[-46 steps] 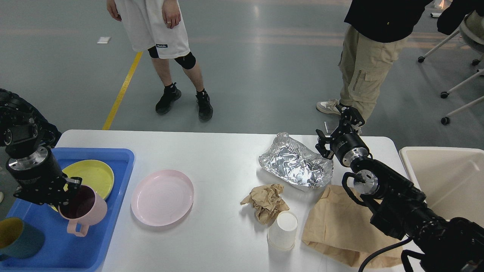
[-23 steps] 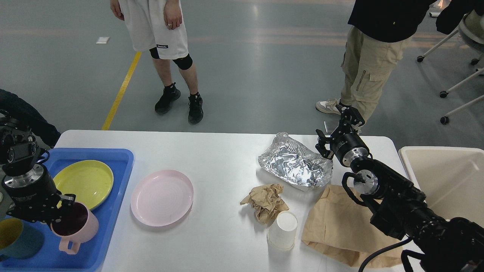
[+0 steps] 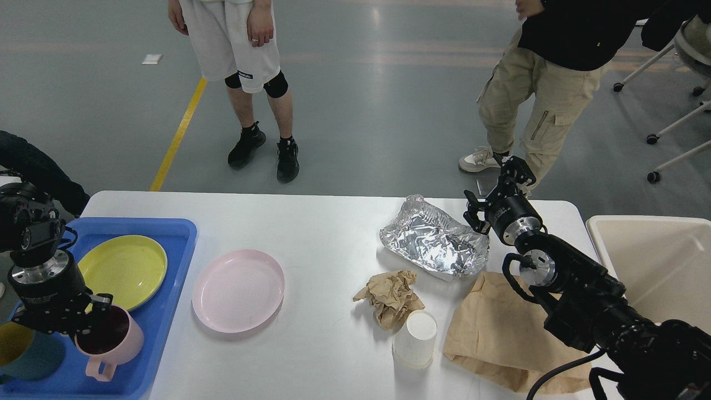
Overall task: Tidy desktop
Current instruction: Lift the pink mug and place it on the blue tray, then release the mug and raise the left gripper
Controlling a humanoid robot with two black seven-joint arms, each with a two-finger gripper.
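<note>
The white desktop (image 3: 322, 233) holds a pink plate (image 3: 239, 289), a crumpled foil tray (image 3: 433, 244), a ball of brown paper (image 3: 391, 294), an upturned white paper cup (image 3: 415, 339) and a flat brown paper bag (image 3: 500, 333). My left gripper (image 3: 89, 314) is shut on the rim of a pink mug (image 3: 111, 341), low over the front of the blue tray (image 3: 166, 222). My right gripper (image 3: 515, 169) hovers at the table's far edge, just right of the foil tray, holding nothing; its fingers are spread wide open.
In the blue tray lie a yellow plate (image 3: 122, 269) and a teal cup with a yellow inside (image 3: 22, 353). A cream bin (image 3: 655, 261) stands off the table's right end. Two people stand beyond the far edge.
My left gripper has carried the pink mug left and down towards the tray's front left. My right arm has not moved. The people behind the table have shifted their legs.
</note>
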